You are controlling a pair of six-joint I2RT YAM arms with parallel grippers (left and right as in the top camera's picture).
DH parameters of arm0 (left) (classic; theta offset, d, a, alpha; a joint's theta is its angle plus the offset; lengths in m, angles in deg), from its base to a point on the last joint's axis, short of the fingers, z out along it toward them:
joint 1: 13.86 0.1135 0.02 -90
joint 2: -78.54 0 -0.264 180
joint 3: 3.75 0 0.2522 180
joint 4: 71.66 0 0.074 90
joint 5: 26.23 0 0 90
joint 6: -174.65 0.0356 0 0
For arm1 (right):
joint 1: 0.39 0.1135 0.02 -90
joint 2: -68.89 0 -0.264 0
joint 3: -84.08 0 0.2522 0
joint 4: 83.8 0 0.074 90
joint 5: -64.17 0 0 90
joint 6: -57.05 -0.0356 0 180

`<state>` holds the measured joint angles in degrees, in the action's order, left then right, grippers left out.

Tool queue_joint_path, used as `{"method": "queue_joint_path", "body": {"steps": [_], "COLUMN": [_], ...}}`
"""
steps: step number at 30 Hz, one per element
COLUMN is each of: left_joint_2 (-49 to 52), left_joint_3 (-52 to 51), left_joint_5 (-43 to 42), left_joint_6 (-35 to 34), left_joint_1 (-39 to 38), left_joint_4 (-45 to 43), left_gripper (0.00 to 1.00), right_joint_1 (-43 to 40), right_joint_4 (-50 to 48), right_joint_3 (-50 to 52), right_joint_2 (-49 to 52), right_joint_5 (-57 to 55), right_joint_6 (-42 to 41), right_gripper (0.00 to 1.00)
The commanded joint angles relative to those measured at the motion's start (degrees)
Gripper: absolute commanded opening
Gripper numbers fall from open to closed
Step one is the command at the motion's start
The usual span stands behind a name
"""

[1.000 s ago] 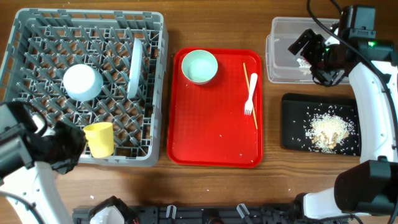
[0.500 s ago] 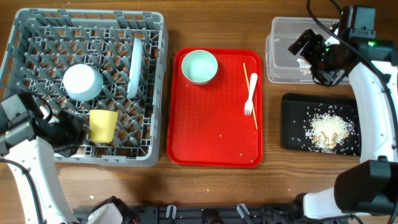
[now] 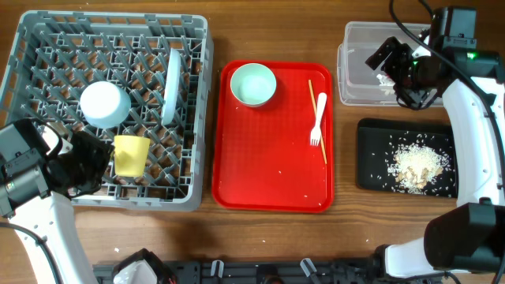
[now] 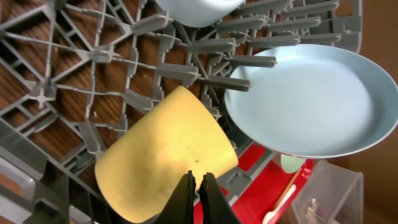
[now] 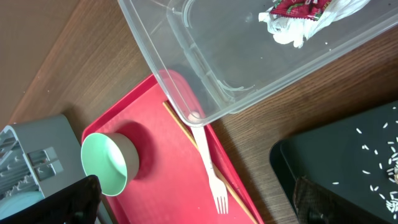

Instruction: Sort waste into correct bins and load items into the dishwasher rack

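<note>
The grey dishwasher rack (image 3: 47,47) holds a white bowl (image 3: 104,103), an upright plate (image 3: 171,85) and the yellow cup (image 3: 130,155) near its front edge. My left gripper (image 3: 106,158) is shut and empty against the yellow cup (image 4: 165,155), low among the pegs beside the plate (image 4: 305,99). The green bowl (image 3: 252,84), white fork (image 3: 318,118) and chopsticks (image 3: 316,102) lie on the red tray (image 3: 268,173). My right gripper (image 3: 398,67) hangs open and empty (image 5: 196,186) over the clear tub (image 3: 363,47), which holds the wrapper (image 5: 298,7) and tissue (image 5: 286,31). Rice (image 3: 417,166) lies in the black tray (image 3: 371,158).
The red tray sits between the rack and the two bins. The right wrist view shows the green bowl (image 5: 106,168), the fork (image 5: 208,168), the tub wall (image 5: 249,74) and the black tray's corner (image 5: 348,162). Bare wood runs along the table's front.
My left gripper has pushed the yellow cup from the rack's front edge back in over the front rows of pegs. The right arm has not moved.
</note>
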<state>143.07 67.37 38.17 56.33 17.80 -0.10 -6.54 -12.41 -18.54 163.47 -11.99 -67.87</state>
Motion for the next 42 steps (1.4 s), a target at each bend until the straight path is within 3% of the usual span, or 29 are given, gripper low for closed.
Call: {"method": "queue_joint_path", "body": {"steps": [1, 11, 19, 22, 26, 32, 39, 42], "left_joint_2": [2.38, 6.25, 12.87, 15.41, 15.08, 9.55, -5.18, -6.75], "left_joint_3": [0.61, 0.61, 0.61, 0.61, 0.68, 5.73, 8.24, 8.17], "left_joint_5": [4.42, -1.36, 9.42, 14.51, 14.80, 14.78, 15.54, 22.29], "left_joint_6": [1.09, 1.07, 0.37, -5.03, -7.61, -8.17, -8.20, -8.20], "left_joint_1": [-2.19, -10.60, -11.54, -11.52, -11.52, -11.52, -11.52, -11.52], "left_joint_4": [-0.48, -7.98, -9.66, -10.51, -12.83, -10.40, -5.14, 2.16], "left_gripper": [0.04, 0.04, 0.04, 0.04, 0.04, 0.04, 0.04, 0.04], "right_joint_1": [0.17, 0.17, 0.17, 0.17, 0.17, 0.17, 0.17, 0.17], "right_joint_4": [-0.15, -0.15, -0.15, -0.15, -0.15, -0.15, -0.15, -0.15], "right_joint_3": [0.37, 0.37, 0.37, 0.37, 0.37, 0.37, 0.37, 0.37], "right_joint_2": [0.17, 0.17, 0.17, 0.17, 0.17, 0.17, 0.17, 0.17], "right_joint_5": [-0.74, -0.74, -0.74, -0.74, -0.74, -0.74, -0.74, -0.74], "right_joint_6": [-0.66, -0.68, -0.68, -0.66, -0.68, -0.68, -0.68, -0.68], "right_gripper": [1.00, 1.00, 1.00, 1.00, 1.00, 1.00, 1.00, 1.00]}}
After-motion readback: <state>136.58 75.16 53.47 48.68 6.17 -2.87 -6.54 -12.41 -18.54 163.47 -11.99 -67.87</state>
